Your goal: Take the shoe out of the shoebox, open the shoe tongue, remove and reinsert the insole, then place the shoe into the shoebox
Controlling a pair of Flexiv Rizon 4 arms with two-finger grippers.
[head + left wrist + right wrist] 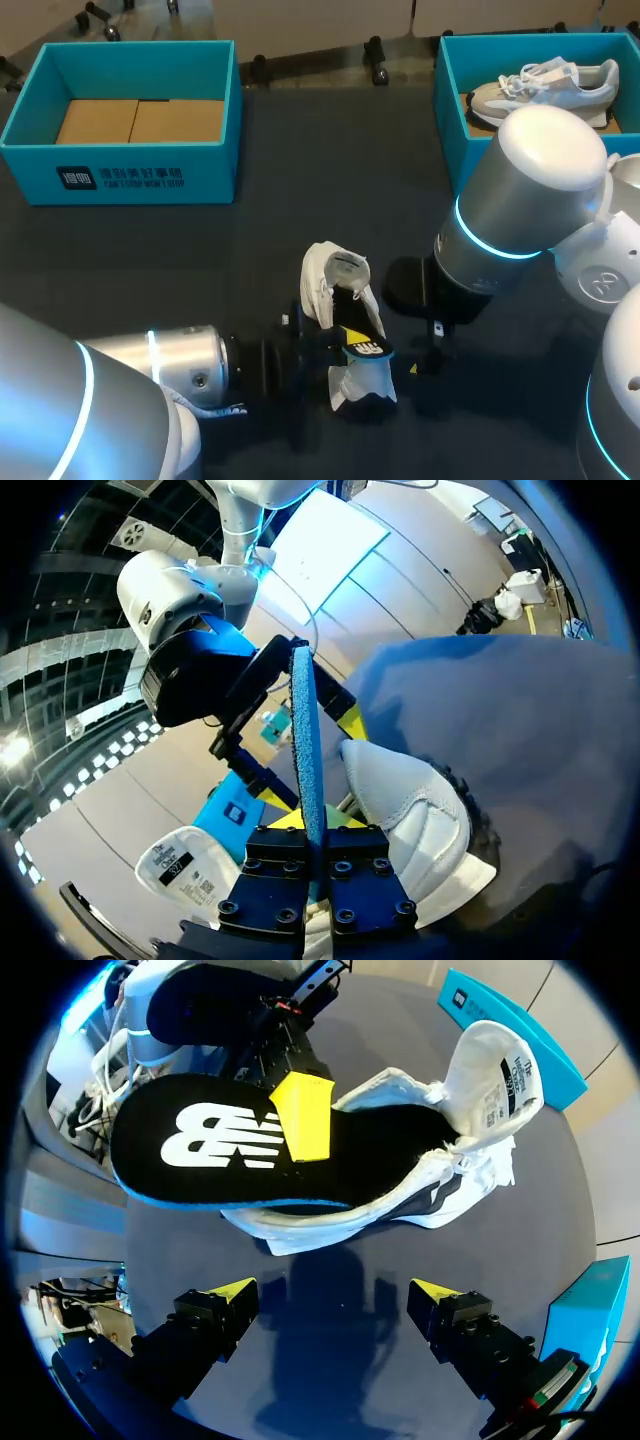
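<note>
Head view shows the white shoe (335, 285) near the table's (330, 180) front edge, midway along; left wrist view has the left gripper (312, 825) pinching the insole (305, 740) edge-on beside it; right wrist view finds the right gripper (330, 1295) spread wide, just short of the shoe.

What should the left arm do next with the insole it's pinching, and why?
Probably draw the black foam insole with the blue rim fully out: the left tool is shut on its middle, one end sits inside the white fabric sneaker, and the right tool hangs open nearby. It could instead be going in; unclear.
</note>
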